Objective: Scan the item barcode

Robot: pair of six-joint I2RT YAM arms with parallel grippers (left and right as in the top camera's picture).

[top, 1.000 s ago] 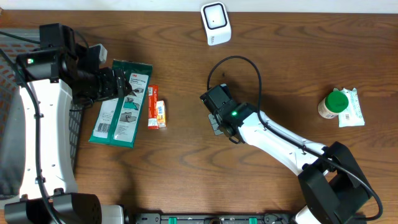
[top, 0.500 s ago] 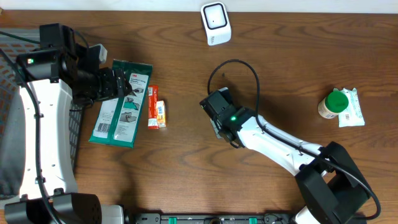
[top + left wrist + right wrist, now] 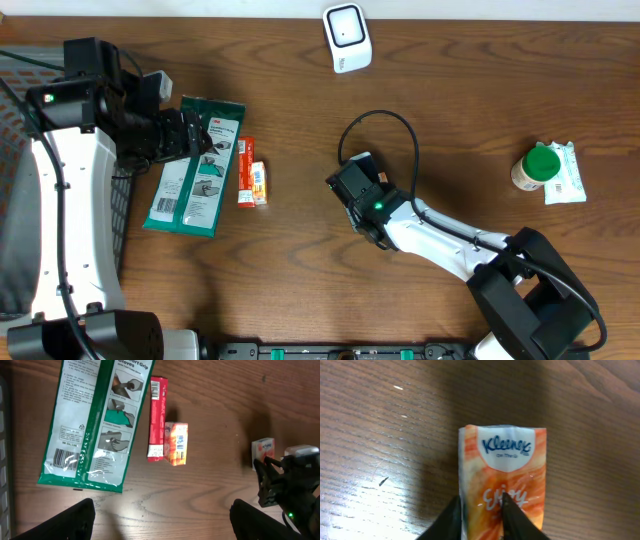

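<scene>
An orange and white Kleenex tissue pack [image 3: 502, 460] fills the right wrist view on the wooden table, with my right gripper [image 3: 481, 503] part open around its near end. One finger lies at the pack's left edge and the other is over its printed face. In the left wrist view the same pack [image 3: 263, 450] lies at the right gripper [image 3: 270, 480]. From overhead, the right gripper [image 3: 355, 190] is at mid-table, well below the white scanner [image 3: 346, 37] at the far edge. My left gripper [image 3: 160, 525] is open and empty over the green glove package.
A green glove package [image 3: 195, 165], a red box [image 3: 245, 170] and a small orange box [image 3: 259, 184] lie at the left. At the right stand a green-capped bottle [image 3: 538, 167] and a white packet [image 3: 566, 173]. A dark basket [image 3: 12, 150] borders the left edge.
My right gripper has shifted slightly right and toward the table's near edge. The left arm has not moved.
</scene>
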